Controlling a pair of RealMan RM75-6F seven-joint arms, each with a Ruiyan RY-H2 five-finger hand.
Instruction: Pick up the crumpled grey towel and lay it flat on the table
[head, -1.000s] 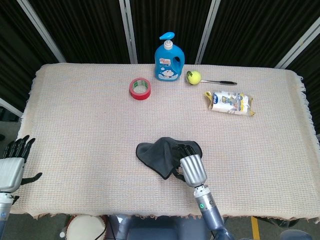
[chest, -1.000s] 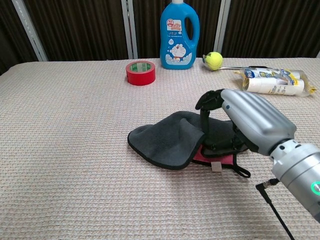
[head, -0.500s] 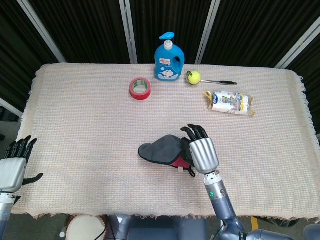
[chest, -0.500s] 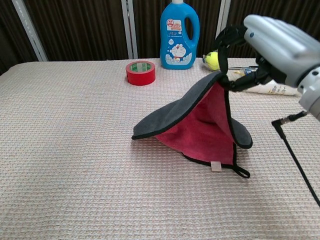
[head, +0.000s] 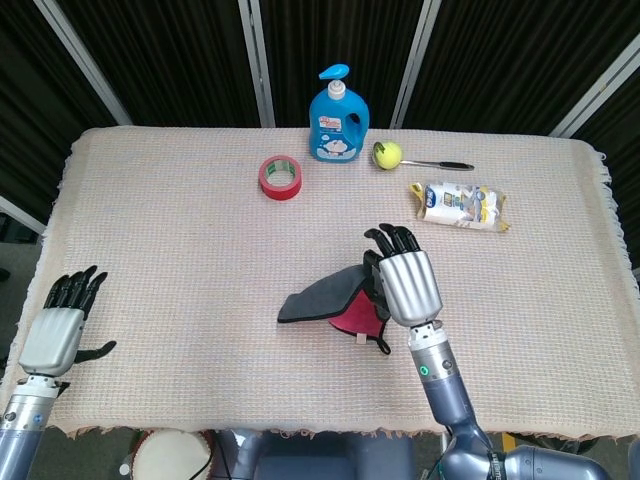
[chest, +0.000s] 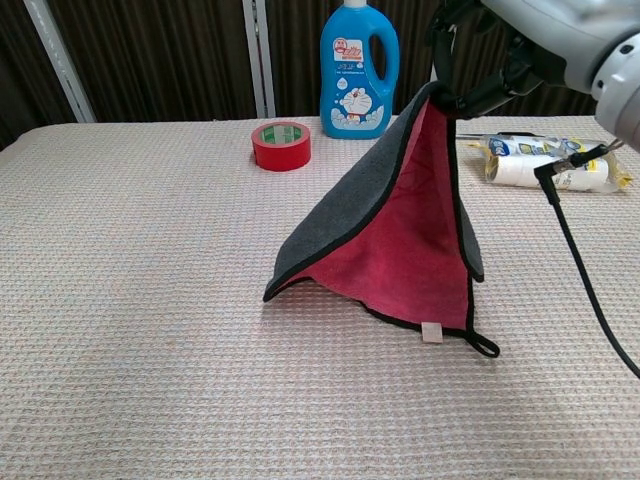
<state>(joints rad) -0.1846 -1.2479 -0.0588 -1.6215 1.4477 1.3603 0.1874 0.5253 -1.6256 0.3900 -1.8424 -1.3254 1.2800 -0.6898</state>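
Observation:
The towel (chest: 400, 235) is grey on one side and red on the other, with a black hem and a small tag. My right hand (chest: 520, 45) pinches its upper corner and holds it raised like a tent, while the lower edge still rests on the table. In the head view the towel (head: 325, 300) hangs just left of my right hand (head: 405, 285). My left hand (head: 62, 330) hovers at the table's near left corner with its fingers apart and nothing in it.
A red tape roll (head: 281, 177), a blue detergent bottle (head: 338, 120), a yellow-green ball (head: 387, 153) on a handle and a packet of white rolls lie along the far side of the woven table cover (head: 170, 250). A black cable (chest: 585, 290) hangs from my right wrist.
My right hand rose and moved forward, lifting the towel's corner higher so more of the red side shows. My left hand shifted a little to the right at the table corner.

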